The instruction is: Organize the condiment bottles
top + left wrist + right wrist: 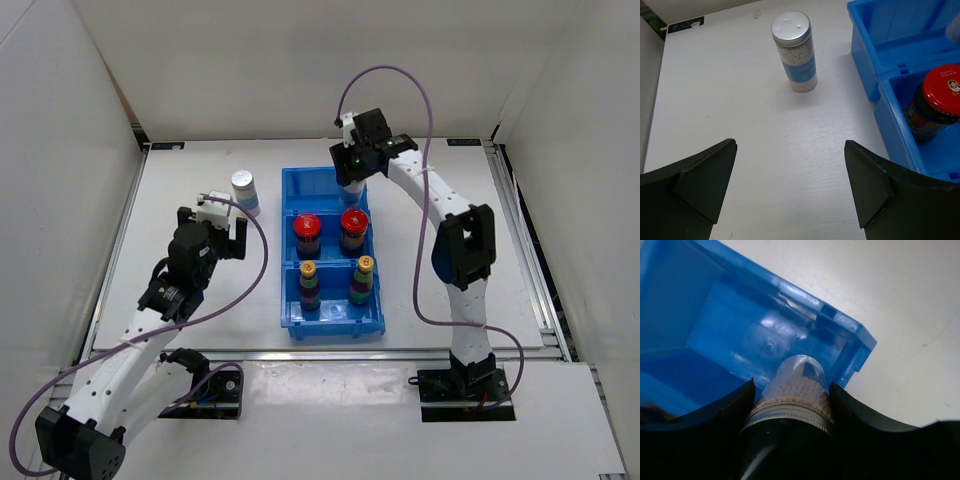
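My right gripper (353,170) hangs over the back right compartment of the blue bin (291,250), shut on a white-blue bottle (799,382) just below its silver lid. The bottle's base points down into that compartment. A second white-blue bottle with a silver lid (245,192) (795,52) stands upright on the table left of the bin. My left gripper (222,238) (790,185) is open a short way in front of it, nothing between its fingers. Two red-capped dark jars (307,236) (353,231) fill the middle row. Two yellow-capped green-labelled bottles (309,285) (364,280) stand in the front row.
The bin's near wall (880,55) lies right of my left gripper, with a red-capped jar (937,102) just inside it. White walls close in the table on the left, back and right. The arm bases sit at the near edge.
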Action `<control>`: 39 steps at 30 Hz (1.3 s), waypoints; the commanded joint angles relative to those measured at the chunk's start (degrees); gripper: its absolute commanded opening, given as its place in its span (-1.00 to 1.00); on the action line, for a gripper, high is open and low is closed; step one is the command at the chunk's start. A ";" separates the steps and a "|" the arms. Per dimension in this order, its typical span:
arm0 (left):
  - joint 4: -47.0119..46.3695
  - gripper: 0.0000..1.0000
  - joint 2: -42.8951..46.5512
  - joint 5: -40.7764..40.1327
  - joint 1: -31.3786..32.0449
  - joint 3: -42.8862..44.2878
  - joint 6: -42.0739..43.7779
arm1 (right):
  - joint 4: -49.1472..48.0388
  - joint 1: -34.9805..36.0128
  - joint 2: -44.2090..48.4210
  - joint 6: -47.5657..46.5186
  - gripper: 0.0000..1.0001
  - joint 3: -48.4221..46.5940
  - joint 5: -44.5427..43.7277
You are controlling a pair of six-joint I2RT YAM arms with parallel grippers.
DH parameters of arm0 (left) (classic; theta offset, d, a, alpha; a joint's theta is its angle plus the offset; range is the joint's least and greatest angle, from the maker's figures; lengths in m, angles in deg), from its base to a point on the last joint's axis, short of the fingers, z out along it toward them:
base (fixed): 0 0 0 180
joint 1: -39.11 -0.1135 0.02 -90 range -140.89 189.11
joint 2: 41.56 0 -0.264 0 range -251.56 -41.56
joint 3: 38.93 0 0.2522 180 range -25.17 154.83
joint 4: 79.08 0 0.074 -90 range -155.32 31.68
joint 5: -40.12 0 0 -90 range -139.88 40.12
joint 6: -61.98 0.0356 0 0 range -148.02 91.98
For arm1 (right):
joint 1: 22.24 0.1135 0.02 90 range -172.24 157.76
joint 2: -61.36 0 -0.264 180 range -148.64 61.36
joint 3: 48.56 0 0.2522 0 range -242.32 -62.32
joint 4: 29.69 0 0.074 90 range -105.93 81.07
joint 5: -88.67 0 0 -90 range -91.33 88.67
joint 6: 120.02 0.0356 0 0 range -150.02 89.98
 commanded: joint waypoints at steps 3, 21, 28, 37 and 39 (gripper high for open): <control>-2.64 1.00 2.73 -1.51 -0.26 -2.37 -0.10 | -1.71 -0.37 -2.99 -1.56 -0.37 -5.33 0.67; -3.70 1.00 -3.92 -2.83 -0.78 4.62 -0.70 | -3.02 -0.37 7.09 3.26 1.00 -6.31 -6.28; -7.35 1.00 -22.91 3.58 -2.99 19.59 -4.40 | -4.43 -0.37 19.48 5.47 1.00 1.95 -0.31; -12.66 1.00 -41.71 4.73 -5.45 31.10 -3.27 | -3.91 0.16 32.40 5.47 1.00 18.20 5.49; -13.28 1.00 -45.14 5.52 -6.15 32.60 -3.26 | -3.91 0.16 33.56 5.47 1.00 19.45 6.11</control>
